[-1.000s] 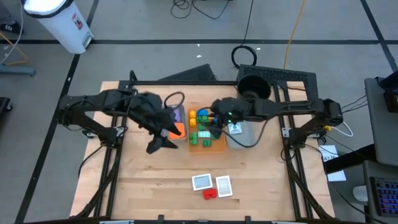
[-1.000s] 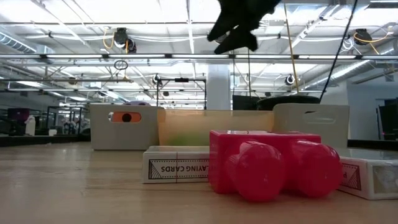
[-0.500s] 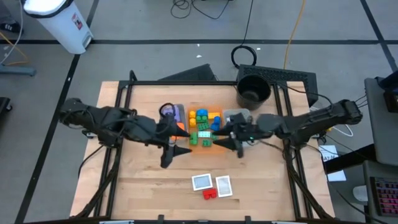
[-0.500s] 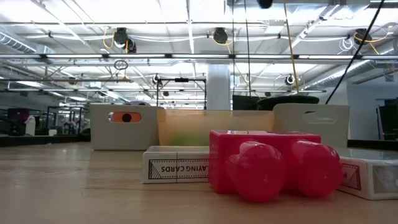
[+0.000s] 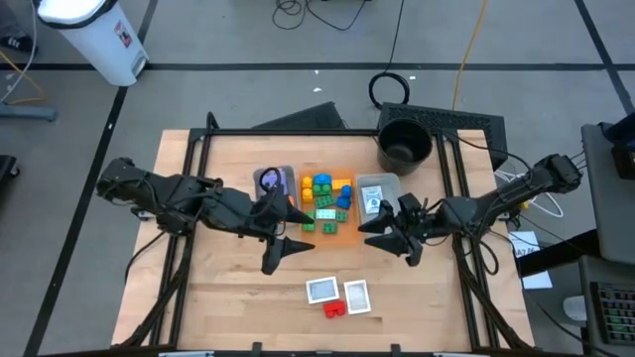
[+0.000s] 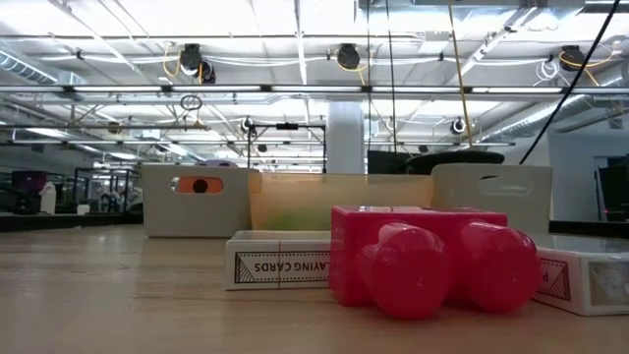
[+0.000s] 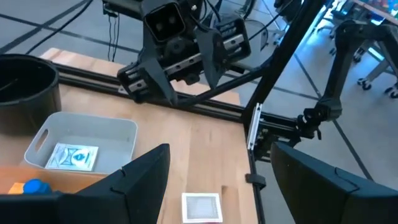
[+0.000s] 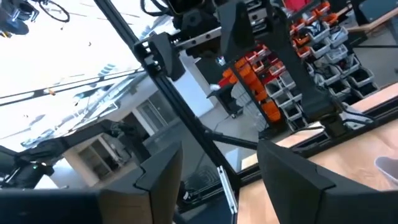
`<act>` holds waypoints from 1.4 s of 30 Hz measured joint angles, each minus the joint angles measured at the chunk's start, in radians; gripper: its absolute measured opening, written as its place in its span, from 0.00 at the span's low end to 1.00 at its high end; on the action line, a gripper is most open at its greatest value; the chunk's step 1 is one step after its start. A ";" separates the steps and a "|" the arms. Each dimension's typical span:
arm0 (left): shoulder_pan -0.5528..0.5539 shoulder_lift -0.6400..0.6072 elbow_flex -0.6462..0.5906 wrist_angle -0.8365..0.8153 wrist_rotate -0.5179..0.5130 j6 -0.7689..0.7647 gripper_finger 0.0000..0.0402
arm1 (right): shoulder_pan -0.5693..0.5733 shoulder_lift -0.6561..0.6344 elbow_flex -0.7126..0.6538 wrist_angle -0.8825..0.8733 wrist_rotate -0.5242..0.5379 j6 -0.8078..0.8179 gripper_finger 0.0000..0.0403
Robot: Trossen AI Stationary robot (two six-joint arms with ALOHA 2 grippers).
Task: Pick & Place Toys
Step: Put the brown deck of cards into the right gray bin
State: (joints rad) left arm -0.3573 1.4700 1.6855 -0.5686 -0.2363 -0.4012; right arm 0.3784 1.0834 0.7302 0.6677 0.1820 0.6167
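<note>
Coloured bricks [image 5: 325, 193] lie in the orange tray [image 5: 347, 230]. A purple die [image 5: 268, 179] sits in the left grey tray [image 5: 288, 174], and a whitish card [image 7: 73, 155] lies in the right grey tray [image 5: 378, 182]. Two cards [image 5: 322, 290] [image 5: 357, 296] and a red brick [image 5: 335, 308] lie flat on the table near its front edge. My left gripper [image 5: 283, 253] hangs open above the table, to the near left of the trays. My right gripper [image 5: 389, 241] is open to their near right. Nothing is between the fingers of either.
A black round bucket [image 5: 405, 144] stands at the far right behind the trays. In the low view the red brick [image 6: 423, 261] and a card box [image 6: 280, 265] fill the foreground, with the trays behind. Bare wood lies between the trays and the front cards.
My left gripper has swung from over the left tray toward the table's near edge. My right gripper has drawn back from over the orange tray toward the right and near edges and has tipped upward. The gripper at the top of the low view has left that view.
</note>
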 joint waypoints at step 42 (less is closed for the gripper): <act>0.003 0.000 0.000 0.049 0.002 0.011 0.71 | 0.071 0.000 0.002 0.010 0.000 0.000 0.49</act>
State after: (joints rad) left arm -0.3538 1.4700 1.6855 -0.5194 -0.2348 -0.3904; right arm 0.4495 1.0832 0.7319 0.6776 0.1822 0.6170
